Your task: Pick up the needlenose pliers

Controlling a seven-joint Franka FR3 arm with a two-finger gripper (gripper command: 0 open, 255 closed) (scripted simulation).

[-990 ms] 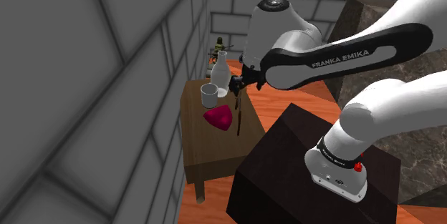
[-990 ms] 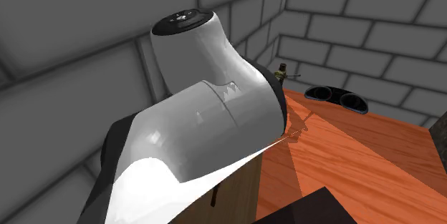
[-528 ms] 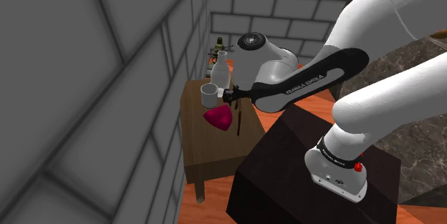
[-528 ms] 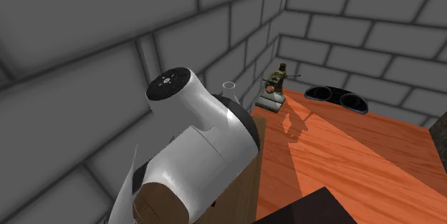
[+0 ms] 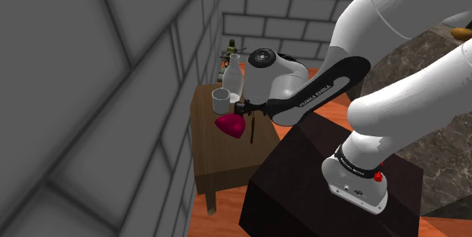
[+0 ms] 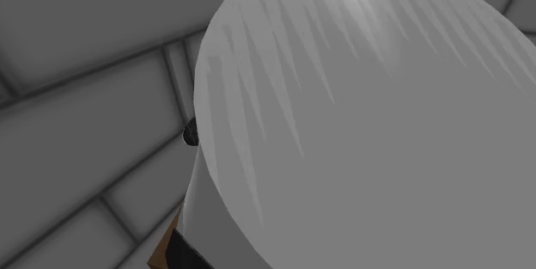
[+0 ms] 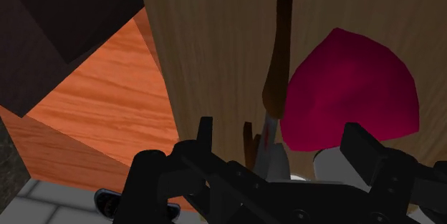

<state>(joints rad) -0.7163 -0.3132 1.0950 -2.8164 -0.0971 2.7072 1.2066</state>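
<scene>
Needlenose pliers (image 7: 276, 65), slim, dark-brown handles, lie on the grainy wooden table (image 7: 211, 40); pincer (image 7: 283, 140) released.

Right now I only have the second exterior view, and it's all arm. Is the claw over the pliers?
Observer: Yes. In the wrist view the pliers lie on the wooden table, with their near end between the two sides of the claw.
Operator: Open or shut?
Observer: Open. The fingers stand apart and are not clasping the pliers.
Operator: Anything crowding them?
Observer: A crimson rounded object lies close beside the pliers. I cannot tell whether they touch.
</scene>
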